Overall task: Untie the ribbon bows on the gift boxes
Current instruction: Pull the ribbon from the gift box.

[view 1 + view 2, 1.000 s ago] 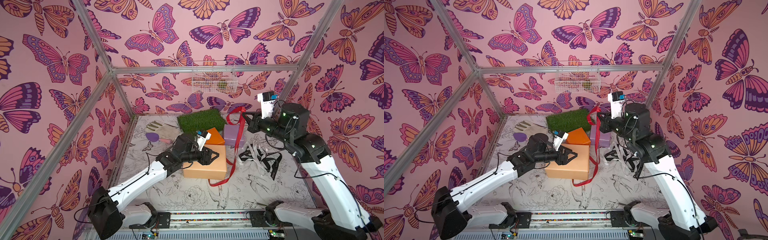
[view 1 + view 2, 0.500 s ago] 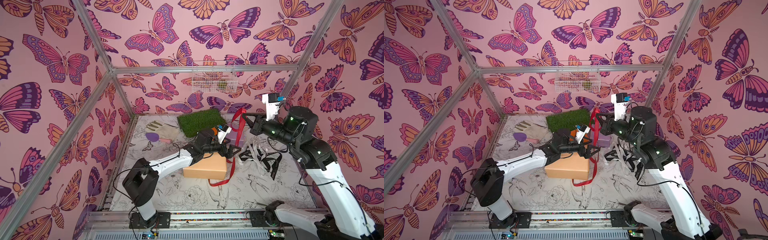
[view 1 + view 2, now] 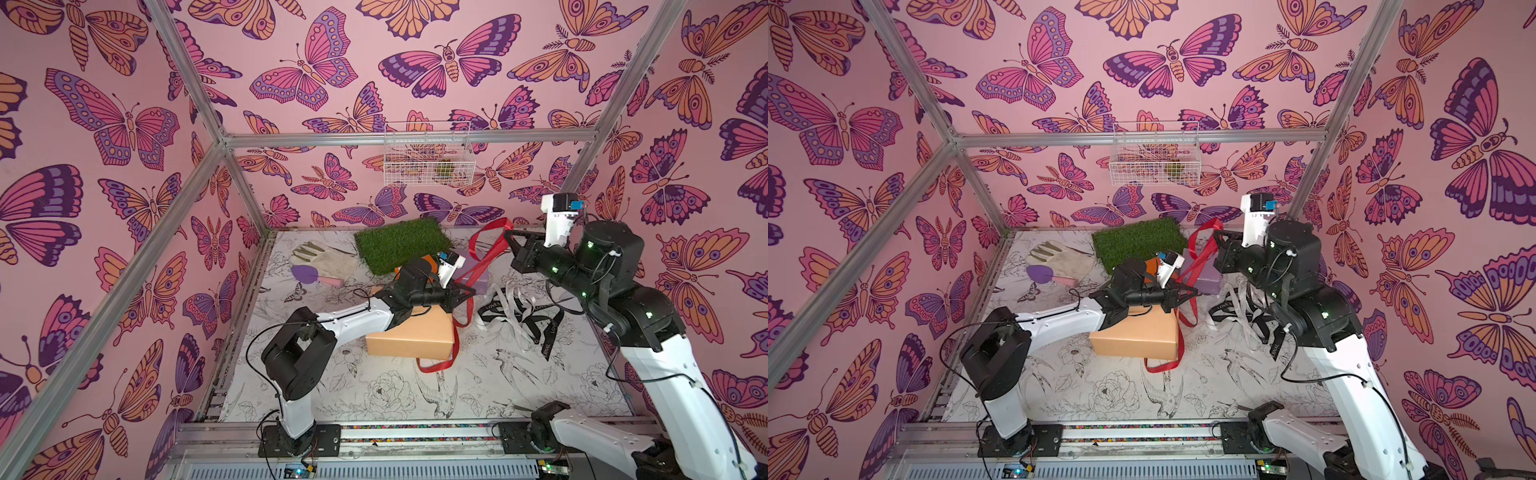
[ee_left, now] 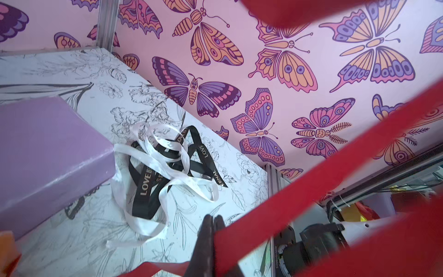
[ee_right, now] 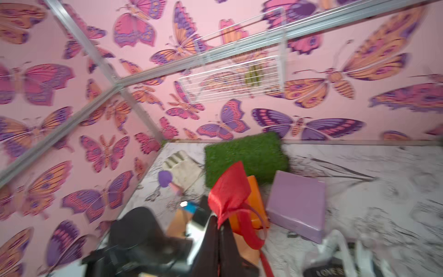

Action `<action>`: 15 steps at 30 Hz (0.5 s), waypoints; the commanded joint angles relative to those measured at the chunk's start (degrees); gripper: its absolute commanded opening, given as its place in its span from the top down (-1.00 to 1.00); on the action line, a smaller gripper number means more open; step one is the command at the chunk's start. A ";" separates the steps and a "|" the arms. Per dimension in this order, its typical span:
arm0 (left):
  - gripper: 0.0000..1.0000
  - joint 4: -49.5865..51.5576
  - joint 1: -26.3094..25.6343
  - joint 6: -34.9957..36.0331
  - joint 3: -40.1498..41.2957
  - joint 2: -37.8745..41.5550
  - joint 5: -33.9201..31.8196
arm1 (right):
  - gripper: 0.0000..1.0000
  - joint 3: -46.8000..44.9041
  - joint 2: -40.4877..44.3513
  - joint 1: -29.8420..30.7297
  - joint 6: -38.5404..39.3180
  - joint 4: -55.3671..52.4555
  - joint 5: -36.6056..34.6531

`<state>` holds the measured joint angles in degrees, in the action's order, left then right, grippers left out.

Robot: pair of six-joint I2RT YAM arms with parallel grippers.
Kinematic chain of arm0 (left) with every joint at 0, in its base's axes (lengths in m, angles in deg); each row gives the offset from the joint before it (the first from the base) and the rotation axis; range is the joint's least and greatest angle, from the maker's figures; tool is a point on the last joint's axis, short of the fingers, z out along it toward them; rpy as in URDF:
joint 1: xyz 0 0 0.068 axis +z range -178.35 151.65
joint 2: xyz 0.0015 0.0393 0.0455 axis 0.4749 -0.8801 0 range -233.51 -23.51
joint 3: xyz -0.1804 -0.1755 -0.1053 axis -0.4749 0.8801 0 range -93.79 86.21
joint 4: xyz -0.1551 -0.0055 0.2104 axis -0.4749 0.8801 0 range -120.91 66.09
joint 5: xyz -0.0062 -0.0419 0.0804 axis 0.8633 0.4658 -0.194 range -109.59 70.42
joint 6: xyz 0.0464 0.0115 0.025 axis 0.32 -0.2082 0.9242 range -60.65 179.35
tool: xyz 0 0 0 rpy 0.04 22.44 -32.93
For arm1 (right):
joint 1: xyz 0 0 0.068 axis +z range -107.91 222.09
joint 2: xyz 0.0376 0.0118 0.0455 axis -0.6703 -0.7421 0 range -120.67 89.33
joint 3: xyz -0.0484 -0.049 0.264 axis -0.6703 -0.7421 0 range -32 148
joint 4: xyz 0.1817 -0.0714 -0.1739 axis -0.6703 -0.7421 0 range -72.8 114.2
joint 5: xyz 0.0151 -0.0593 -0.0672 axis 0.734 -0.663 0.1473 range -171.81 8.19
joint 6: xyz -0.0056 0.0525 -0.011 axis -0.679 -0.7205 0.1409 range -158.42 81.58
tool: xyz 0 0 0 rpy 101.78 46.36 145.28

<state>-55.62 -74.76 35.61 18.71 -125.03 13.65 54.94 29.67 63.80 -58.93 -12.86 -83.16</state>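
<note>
Two outstretched grippers (image 3: 468, 291) (image 3: 509, 237), seemingly on red ribbon (image 3: 490, 227)

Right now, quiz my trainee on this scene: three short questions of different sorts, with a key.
1. True or false: the black ribbon is tied in a bow.
2. What does the right hand grip? A red ribbon; B the black one; C nothing.
3. Fill in: the black ribbon lies on the table tangled with the ___ ribbon.

Key: 1 false; 2 A; 3 white ribbon.
</note>
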 commanded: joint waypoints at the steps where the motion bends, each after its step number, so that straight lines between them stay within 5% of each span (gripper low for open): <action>1: 1.00 7.70 0.38 -0.55 2.29 4.31 -2.48 | 1.00 -4.73 1.99 -3.70 1.35 -3.57 -16.11; 8: 1.00 17.22 -0.23 -3.73 -3.35 6.05 -2.27 | 1.00 -24.41 4.73 -16.99 -5.73 -3.39 -15.05; 9: 1.00 18.52 -0.36 -4.47 -5.08 5.47 -2.13 | 0.60 -26.32 4.64 -18.07 -5.45 -3.72 -13.16; 10: 1.00 19.39 -0.45 -5.26 -6.30 4.90 -2.25 | -0.03 -27.41 4.44 -18.36 -4.86 -4.29 -11.26; 11: 1.00 19.62 -0.54 -5.84 -7.48 4.02 -2.02 | -0.95 -28.21 4.29 -18.35 -4.06 -4.91 -8.73; 15: 1.00 22.12 -0.77 -7.12 -11.70 -0.17 -3.25 | -0.99 -30.33 6.27 -18.33 0.28 -5.80 6.26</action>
<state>-38.18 -75.29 30.30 8.87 -122.10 11.64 24.40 33.39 45.60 -61.62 -18.04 -87.86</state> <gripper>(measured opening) 0.048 0.920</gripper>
